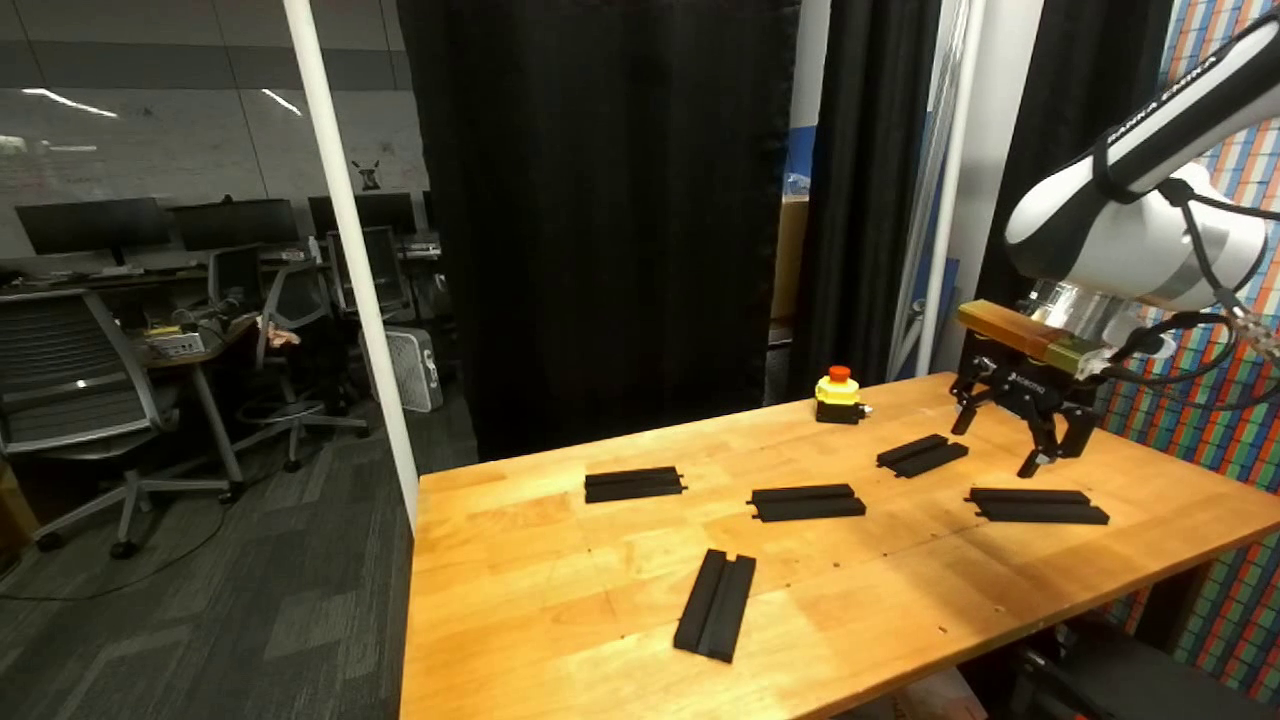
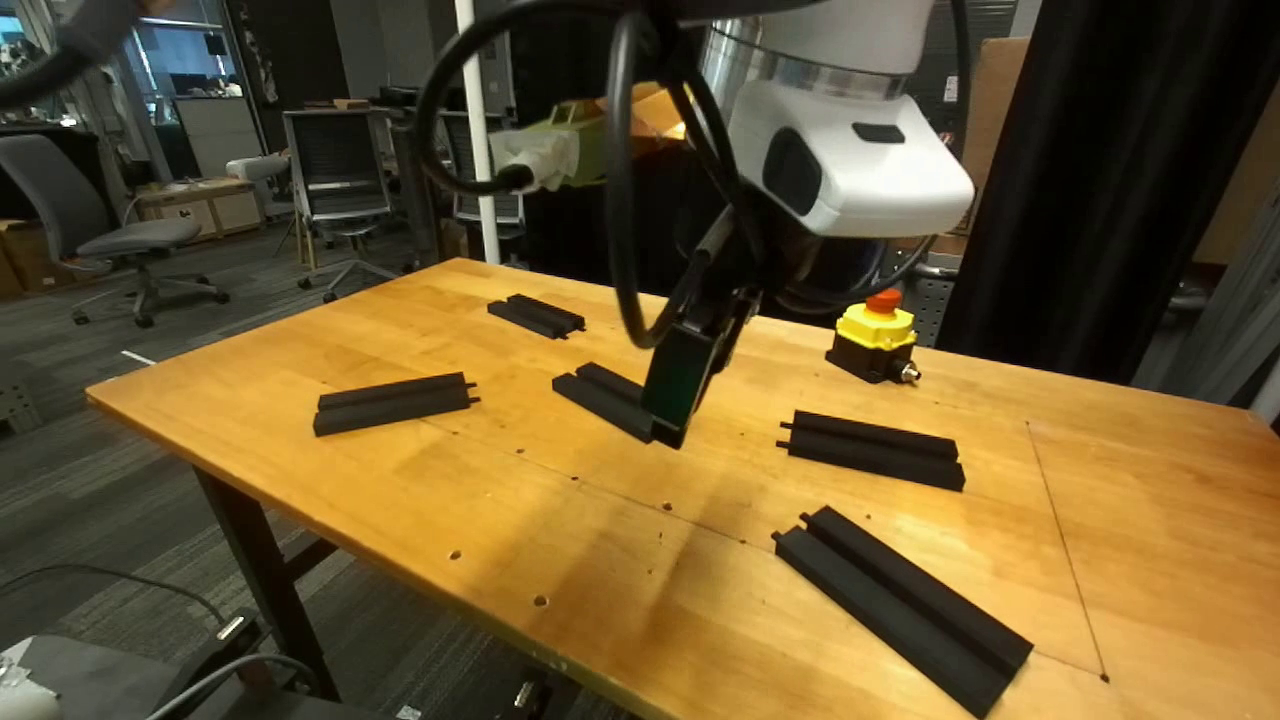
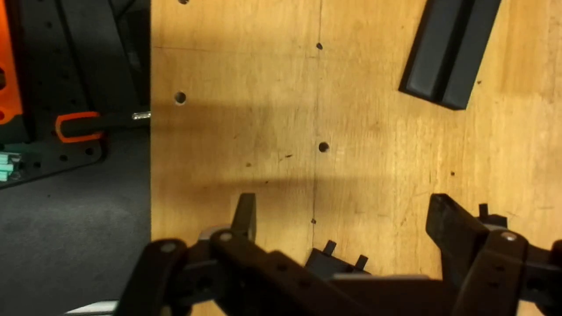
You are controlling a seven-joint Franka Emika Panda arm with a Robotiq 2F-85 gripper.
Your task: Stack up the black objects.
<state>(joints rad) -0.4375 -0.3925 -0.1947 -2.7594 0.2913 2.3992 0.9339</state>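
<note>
Several flat black objects lie apart on the wooden table, none on top of another. In an exterior view, black objects show at front point(image 1: 714, 605), back left point(image 1: 634, 483), middle point(image 1: 806, 502) and far right point(image 1: 922, 455), with another black object point(image 1: 1038, 505) nearest the arm. Each has a lengthwise groove; small pegs show at one end of most. My gripper point(image 1: 995, 445) hangs above the table, fingers spread, nothing between them. In the wrist view the gripper point(image 3: 342, 197) spans bare wood; a pegged black object point(image 3: 325, 263) is partly hidden below it, and a grooved black object point(image 3: 450, 52) lies upper right.
A yellow-and-red button box point(image 2: 875, 335) stands near the table's back edge. Black curtains point(image 1: 600, 220) hang behind the table point(image 1: 540, 590). Beyond the table edge in the wrist view lies an orange-trimmed item point(image 3: 79, 127) on a dark surface. Cables point(image 2: 625, 180) loop around the wrist.
</note>
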